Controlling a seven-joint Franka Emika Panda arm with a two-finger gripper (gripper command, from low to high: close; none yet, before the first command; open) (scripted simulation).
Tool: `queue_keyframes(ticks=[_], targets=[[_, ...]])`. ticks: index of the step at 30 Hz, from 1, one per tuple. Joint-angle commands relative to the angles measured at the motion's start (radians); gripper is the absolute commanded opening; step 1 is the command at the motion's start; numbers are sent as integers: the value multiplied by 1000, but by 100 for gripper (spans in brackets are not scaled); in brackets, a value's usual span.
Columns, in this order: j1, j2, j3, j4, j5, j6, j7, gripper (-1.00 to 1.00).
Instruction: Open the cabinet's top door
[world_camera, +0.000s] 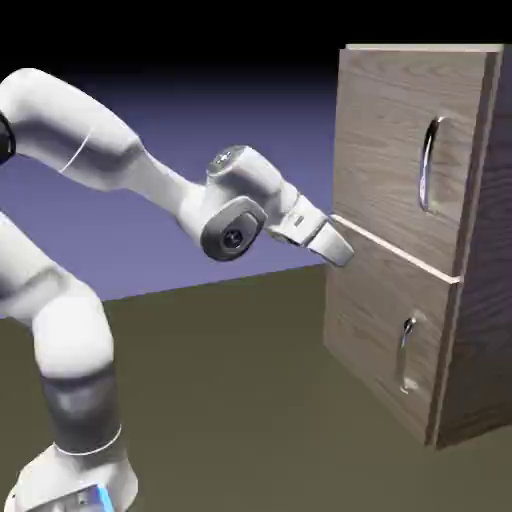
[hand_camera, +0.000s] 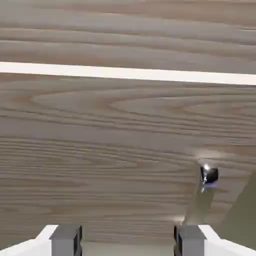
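Note:
The cabinet (world_camera: 480, 300) is a tall light-brown wood-grain box at the right of the exterior view. Its top door (world_camera: 390, 140) is shut and carries a long curved silver handle (world_camera: 430, 165). My gripper (world_camera: 343, 250) hovers at the cabinet's left front edge, level with the pale seam (world_camera: 400, 250) between the two doors, well left of and below that handle. In the hand view the gripper (hand_camera: 127, 242) is open, with nothing between its grey fingertips (hand_camera: 65, 240). Wood fills this view: the top door (hand_camera: 125, 35) lies above the pale seam (hand_camera: 125, 72).
The lower door (world_camera: 380, 340) is shut, with a small silver handle (world_camera: 407, 350), which also shows in the hand view as the small handle (hand_camera: 207, 176). The olive floor spreads before the cabinet. The white arm (world_camera: 120, 160) rises from the lower left.

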Motion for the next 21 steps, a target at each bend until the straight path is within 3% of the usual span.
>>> queue_keyframes(ticks=[1, 21], targets=[[14, -3, -15, 9, -44, -1, -13, 0], [285, -63, -306, 189, -913, -24, -264, 0]])
